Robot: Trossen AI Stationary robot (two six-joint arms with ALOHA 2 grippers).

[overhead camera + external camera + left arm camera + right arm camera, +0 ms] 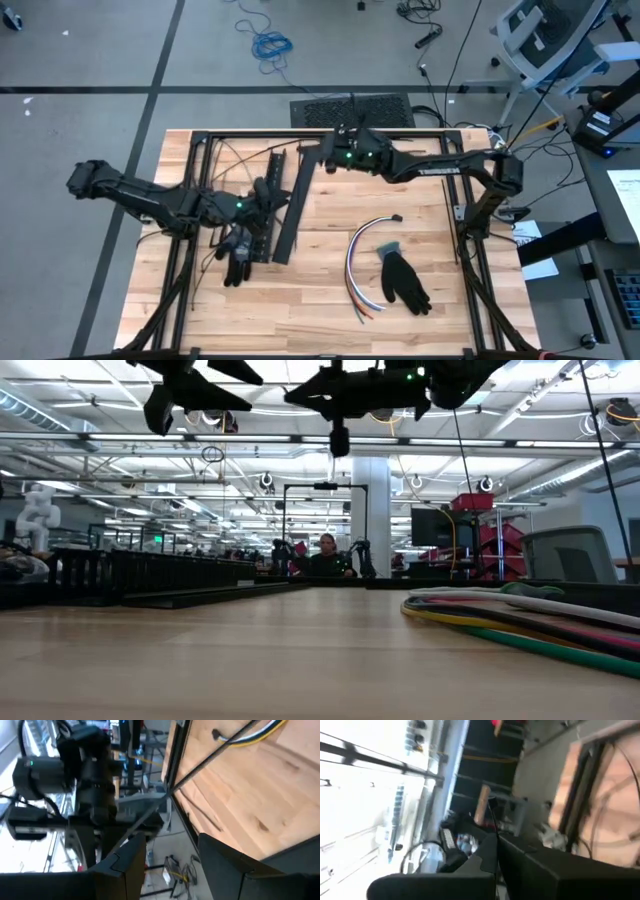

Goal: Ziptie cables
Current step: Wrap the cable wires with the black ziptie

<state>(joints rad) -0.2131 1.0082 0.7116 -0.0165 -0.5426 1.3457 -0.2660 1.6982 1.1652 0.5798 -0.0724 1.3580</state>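
**Cable bundle lies curved on the table's near right while both grippers hang toward the far side**

The cables (362, 262) lie on the wooden table (320, 310), in its near right part. The bundle curves in an arc whose long axis runs near to far: the loose orange, blue and white ends point toward the near edge, and the far end bends right, finishing in a small dark tip. In the low view the same strands (520, 622) run low along the right side of the tabletop. A black glove (403, 280) lies just to the right of the bundle, close against its middle.

Farther left, the left gripper (268, 193) hangs above the black slotted strip (291, 205), which lies with its long axis near to far. Its own wrist view shows its two dark fingers (131, 862) standing apart; whether anything sits between them cannot be told. A second dark glove (238, 258) lies near it, on the near side.

At the far middle of the table the right gripper (330, 152) is raised above the surface, its fingers (485, 857) pressed together on a thin black strand (491, 820).

Beyond the table, a person (326, 557) shows in the room.
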